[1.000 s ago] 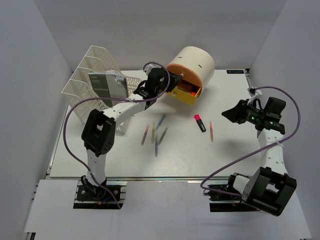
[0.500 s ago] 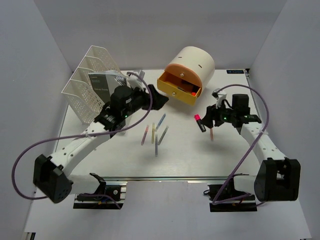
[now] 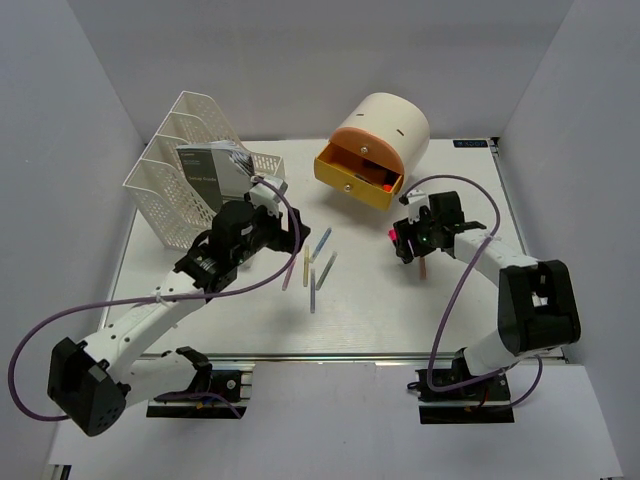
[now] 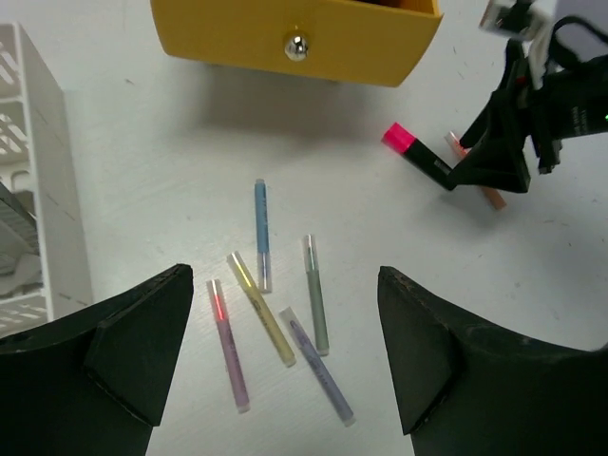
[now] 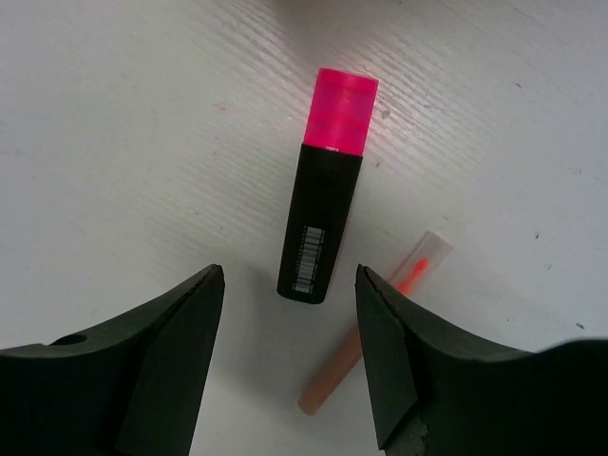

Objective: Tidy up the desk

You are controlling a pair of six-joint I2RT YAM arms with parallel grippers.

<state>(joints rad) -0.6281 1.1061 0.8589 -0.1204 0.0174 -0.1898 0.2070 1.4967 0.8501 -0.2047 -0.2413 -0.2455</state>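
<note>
The white desk holds several thin pens in its middle: blue, yellow, pink, green and purple. My left gripper is open and empty, hovering above them; in the top view it is just left of the pens. A black highlighter with a pink cap lies beside an orange pen. My right gripper is open, low over the highlighter's black end, its jaws either side and apart from it. In the top view it covers most of the highlighter.
The cream cylindrical drawer unit stands at the back with its yellow drawer pulled open, things inside. The white mesh file rack, holding a dark booklet, stands at the back left. Grey walls enclose the desk.
My left gripper has drawn back from the drawer, which now stands open, to above the pens. My right gripper has swung left and come down over the highlighter.
</note>
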